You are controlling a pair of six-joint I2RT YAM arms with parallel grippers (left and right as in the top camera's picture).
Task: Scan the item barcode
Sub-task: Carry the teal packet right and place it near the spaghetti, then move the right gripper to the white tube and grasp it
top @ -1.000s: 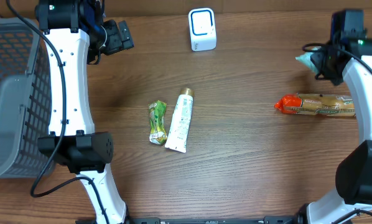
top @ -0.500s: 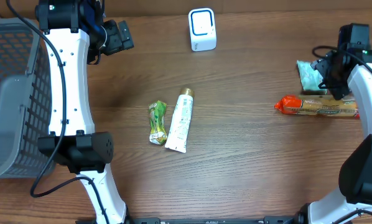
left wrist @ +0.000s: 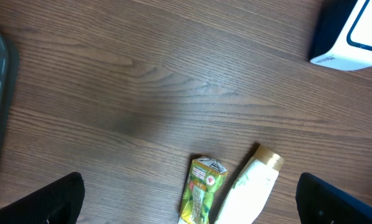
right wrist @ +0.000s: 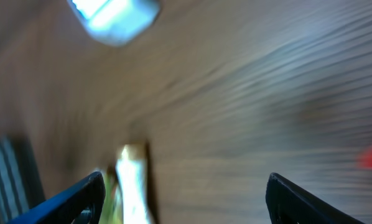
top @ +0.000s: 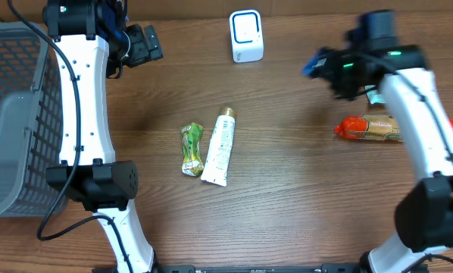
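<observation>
Right wrist view motion-blurred: scanner [right wrist: 114, 15] smeared at top left, white tube [right wrist: 133, 183] barely readable at bottom. Teal packet [top: 375, 95] mostly hidden behind right arm; orange-tipped pack [top: 367, 128] partly covered. Basket [top: 14, 114] cut by left frame edge. Right gripper [top: 319, 66] open, empty (fingers wide at frame corners). Left gripper [top: 145, 44] open, empty. Tube, green sachet [top: 192, 149] side by side at centre; open tabletop [top: 302, 197] toward pack.

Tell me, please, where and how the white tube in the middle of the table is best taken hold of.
The white tube lies flat, so probably come from straight above, jaws closing across its width on the narrower body just below the gold cap. The green packet sits close beside its wide crimped end, leaving more finger room near the cap.
</observation>
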